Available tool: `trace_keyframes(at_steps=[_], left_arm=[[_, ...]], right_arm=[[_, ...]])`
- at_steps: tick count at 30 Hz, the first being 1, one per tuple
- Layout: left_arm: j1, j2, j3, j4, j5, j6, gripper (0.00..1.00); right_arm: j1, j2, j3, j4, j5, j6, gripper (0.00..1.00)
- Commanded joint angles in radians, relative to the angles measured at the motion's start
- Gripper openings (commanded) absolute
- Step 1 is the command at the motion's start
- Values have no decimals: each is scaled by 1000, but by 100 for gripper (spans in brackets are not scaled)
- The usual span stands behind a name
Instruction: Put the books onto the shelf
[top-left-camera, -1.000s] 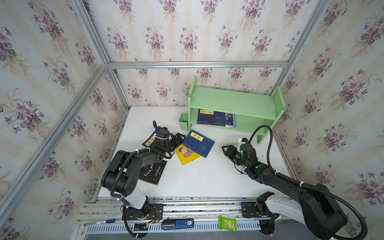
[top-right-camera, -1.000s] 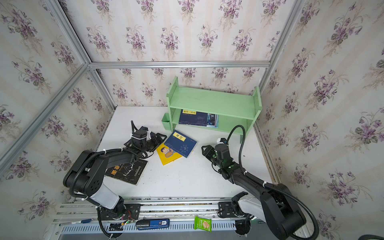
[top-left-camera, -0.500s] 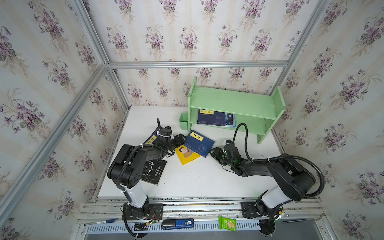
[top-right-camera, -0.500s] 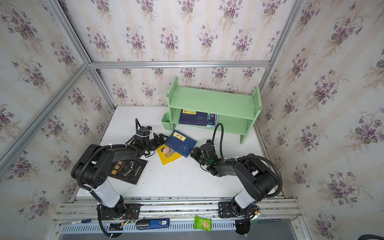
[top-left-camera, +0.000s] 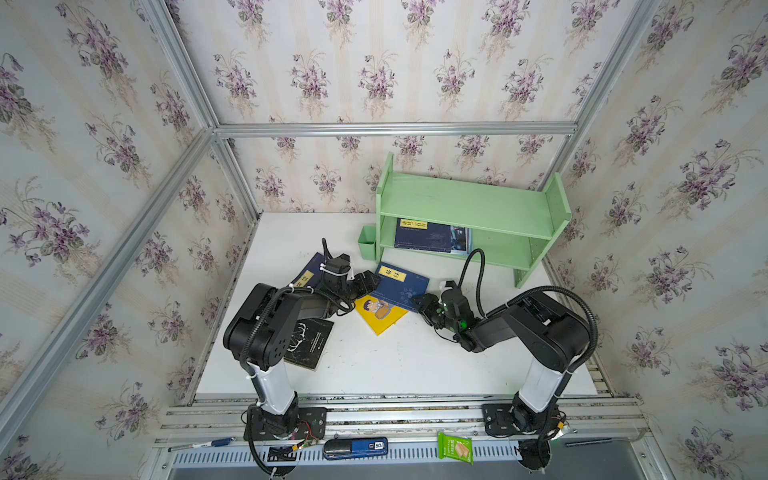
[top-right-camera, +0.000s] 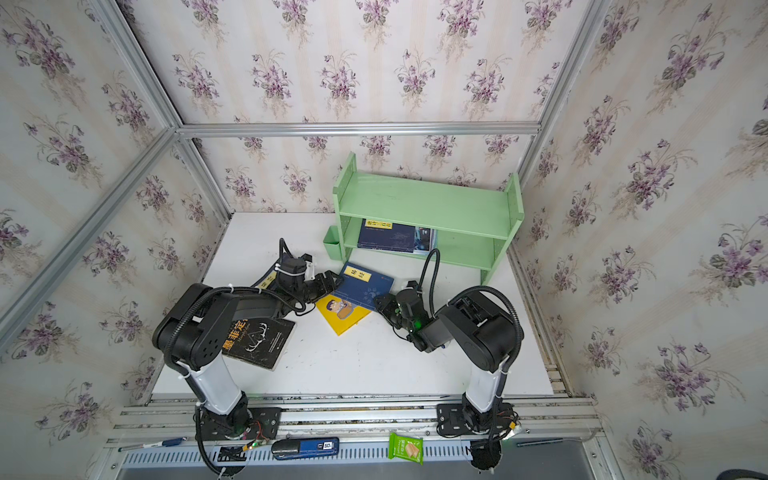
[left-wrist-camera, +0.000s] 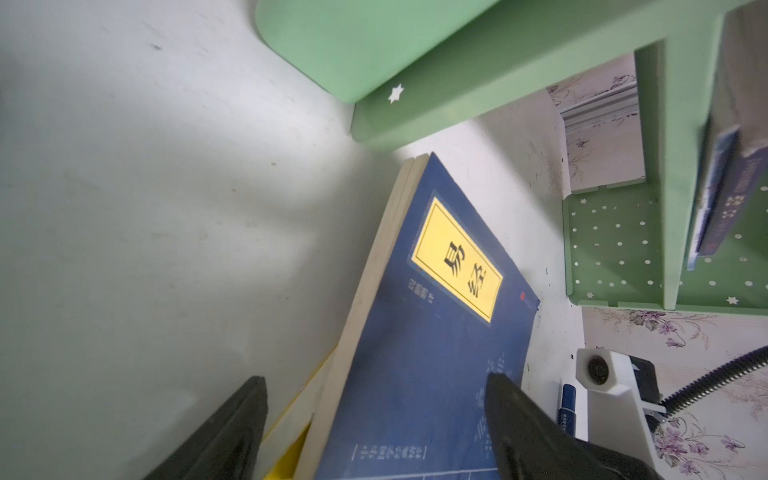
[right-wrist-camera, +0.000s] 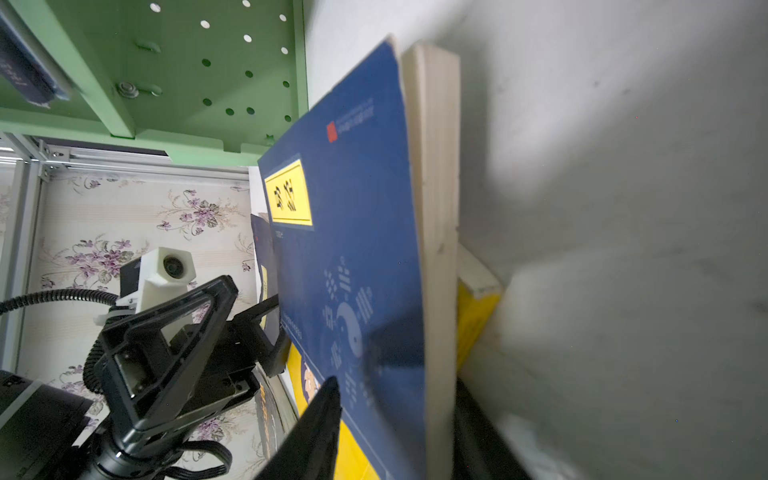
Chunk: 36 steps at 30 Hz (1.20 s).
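A: Counting: two books (top-left-camera: 432, 237) on the shelf (top-left-camera: 465, 203), lower tier; four left at its 7 o'clock: navy book (top-left-camera: 401, 286) atop yellow book (top-left-camera: 380, 318), black book (top-left-camera: 309, 343), second navy book (top-left-camera: 311, 264).
B: Grippers?
A: Jaws apart on left gripper (top-left-camera: 372, 279), at navy book's 9 o'clock; right gripper (top-left-camera: 419, 302) straddles its 4 o'clock edge, clamp unclear.

We cannot tell whether the right gripper (right-wrist-camera: 395, 395) pinches the navy book (right-wrist-camera: 357, 249) between its jaws; beneath that book, the yellow cartoon book (top-left-camera: 380, 322) lies mostly hidden from us.
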Motion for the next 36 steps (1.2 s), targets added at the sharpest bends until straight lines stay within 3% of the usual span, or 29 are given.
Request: trace_keyframes(at_steps=[1, 6, 15, 24, 31, 36], left_arm=[[-4, 3, -2, -1, 23, -4, 84], [-4, 3, 0, 3, 31, -13, 84], [-5, -15, -1, 9, 52, -14, 84], [-11, -21, 0, 9, 69, -4, 84], [-11, -30, -9, 8, 67, -6, 84], [-1, -50, -26, 3, 44, -15, 84]], right_arm=[[2, -9, -13, 58, -8, 24, 33], [1, -69, -31, 15, 6, 6, 18], [1, -107, -21, 27, -29, -7, 23], [8, -35, 14, 99, -72, 26, 28], [8, -27, 4, 130, -60, 41, 15], [-4, -102, -21, 69, -34, 6, 12]])
